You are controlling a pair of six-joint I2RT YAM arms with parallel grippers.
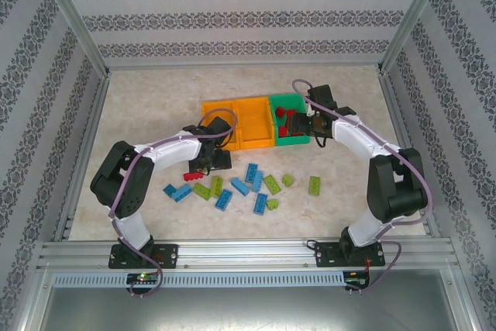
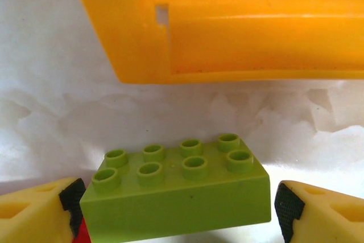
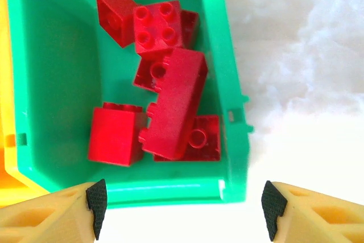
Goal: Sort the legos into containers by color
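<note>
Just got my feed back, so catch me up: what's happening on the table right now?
The left gripper has its jaws open around a lime green brick on the table, just in front of an orange bin; a gap shows on one side, so it is not gripped yet. The right gripper hangs open over the near edge of the green bin, which holds a pile of red bricks. Several blue and lime bricks lie loose between the arms.

BINS: three in one joined row, two orange bins and one green bin | RED: about six red bricks inside green bin, overlap prevents exact count; one loose red brick outside | BLUE: seven blue bricks loose | LIME: at least six lime bricks loose
</note>
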